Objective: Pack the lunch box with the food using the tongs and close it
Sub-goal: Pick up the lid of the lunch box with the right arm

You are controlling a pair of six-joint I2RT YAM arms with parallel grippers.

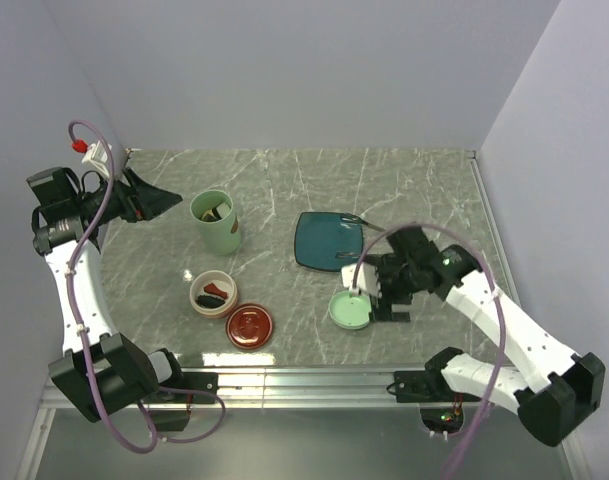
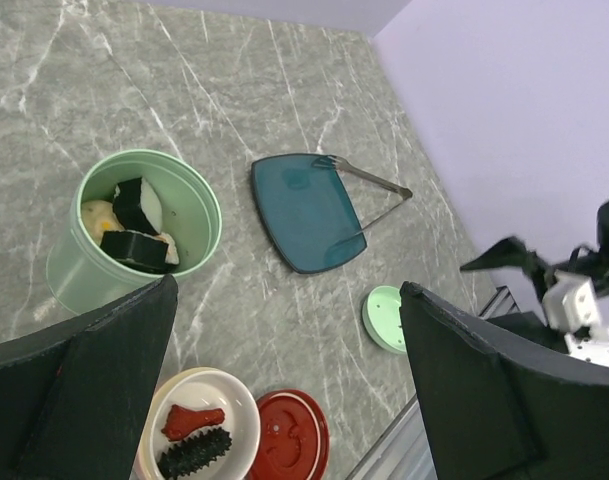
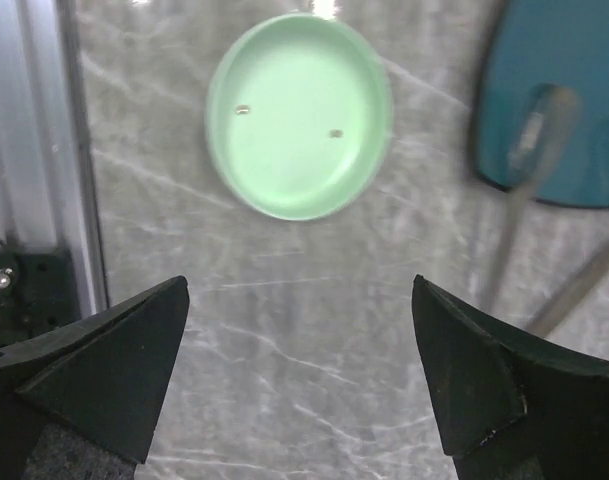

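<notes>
The mint-green lid [image 3: 299,112] lies flat on the counter [image 1: 284,180], lower middle of the top view, just beside the teal plate [image 1: 327,240]. The right claw [image 3: 299,295] hangs above it, fingers spread wide and empty. It looks like a light, stiff, smooth disc with a low rim, likely to skate on the polished stone if nudged, so pinching across the rim from above seems the surest hold. The dark-red lid [image 1: 250,326] beside the cream bowl [image 1: 213,292] should handle alike. The mint-green pot [image 1: 216,222], tall and holding food [image 2: 134,225], could tip if pressed off-centre. The tongs [image 2: 374,179] rest at the plate's upper right edge. The left claw [image 2: 289,290], also spread and empty, sits raised at the upper left. The marbled counter is flat and glossy, walled by pale lilac panels [image 1: 284,70], with a metal rail [image 1: 314,378] along the bottom.
</notes>
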